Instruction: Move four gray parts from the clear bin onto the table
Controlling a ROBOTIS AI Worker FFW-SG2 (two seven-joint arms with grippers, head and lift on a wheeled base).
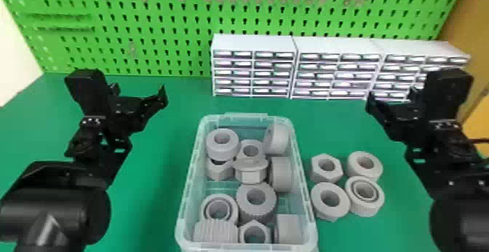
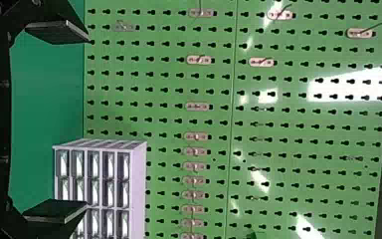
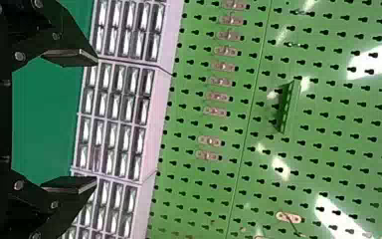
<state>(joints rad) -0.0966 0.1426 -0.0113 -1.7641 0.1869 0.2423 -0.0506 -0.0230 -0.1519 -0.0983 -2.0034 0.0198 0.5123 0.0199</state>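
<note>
Right of the bin [image 1: 245,117], four gray parts [image 1: 342,201] are set on the table [image 1: 152,196], near and left of the closer right gripper [image 3: 95,121]; it and the left gripper [image 2: 87,122] are spread wide.

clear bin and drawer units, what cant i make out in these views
- Head view: the clear bin's near outer wall, cut off by the bottom edge.
- Head view: most of the top of one gray part, covered by the gray ring over it.
- Left wrist view: the rest of the drawer unit, cut off by the bottom edge.
</note>
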